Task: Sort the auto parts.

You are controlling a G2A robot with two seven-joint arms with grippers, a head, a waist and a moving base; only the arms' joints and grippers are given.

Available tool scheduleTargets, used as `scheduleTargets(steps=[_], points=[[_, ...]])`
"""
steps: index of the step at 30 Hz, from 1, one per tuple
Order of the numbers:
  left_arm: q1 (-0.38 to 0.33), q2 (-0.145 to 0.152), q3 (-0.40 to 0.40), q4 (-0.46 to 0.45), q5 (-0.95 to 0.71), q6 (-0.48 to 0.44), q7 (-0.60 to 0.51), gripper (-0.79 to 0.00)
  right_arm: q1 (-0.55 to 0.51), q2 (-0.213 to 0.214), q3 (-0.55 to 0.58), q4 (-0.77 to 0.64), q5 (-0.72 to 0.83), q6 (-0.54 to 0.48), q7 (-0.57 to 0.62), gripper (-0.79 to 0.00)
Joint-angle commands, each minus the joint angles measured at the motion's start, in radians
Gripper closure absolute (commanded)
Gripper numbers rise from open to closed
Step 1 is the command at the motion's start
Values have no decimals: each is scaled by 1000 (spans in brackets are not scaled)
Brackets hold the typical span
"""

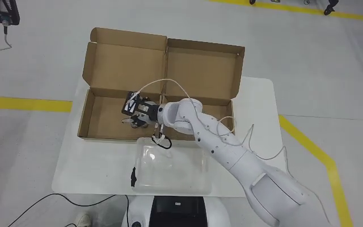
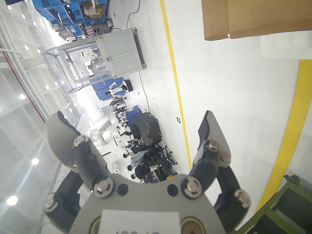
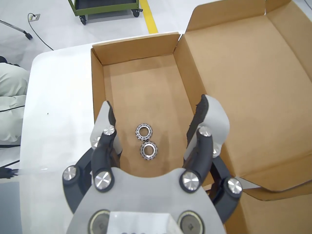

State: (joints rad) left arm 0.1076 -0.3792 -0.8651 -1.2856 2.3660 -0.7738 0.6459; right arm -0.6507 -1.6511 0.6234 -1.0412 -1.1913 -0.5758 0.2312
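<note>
1. Two silvery ring-shaped roller bearings (image 3: 142, 150) lie flat and touching on the floor of the left-hand open brown cardboard box (image 3: 136, 47), near its front wall.
2. Both sit in one compartment, which suggests this box is where that kind of part is collected.
3. Hanging right above the pair is the right gripper (image 3: 156, 103), its arm stretched across the white table (image 1: 255, 113). The jaws are spread wide with nothing between them.
4. That pose fits either a part just let go or a coming pick; I cannot tell which.
5. A clear plastic tray (image 1: 193, 176) sits at the table's near edge.
6. Off to the side, the left gripper (image 2: 132, 116) is also spread and holds nothing, probably parked out of the way.
</note>
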Motion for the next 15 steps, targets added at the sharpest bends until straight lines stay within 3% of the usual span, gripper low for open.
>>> scheduleTargets(steps=[1,2,15], points=[[0,0,0,0,0,0,0,-785,-33,22,36,-57,-24,-15,4,-733],[0,0,0,0,0,0,0,-785,-53,34,57,-91,-35,-23,4,-785],[0,0,0,0,0,0,0,-785,-280,138,268,-412,-125,-89,66,-785]])
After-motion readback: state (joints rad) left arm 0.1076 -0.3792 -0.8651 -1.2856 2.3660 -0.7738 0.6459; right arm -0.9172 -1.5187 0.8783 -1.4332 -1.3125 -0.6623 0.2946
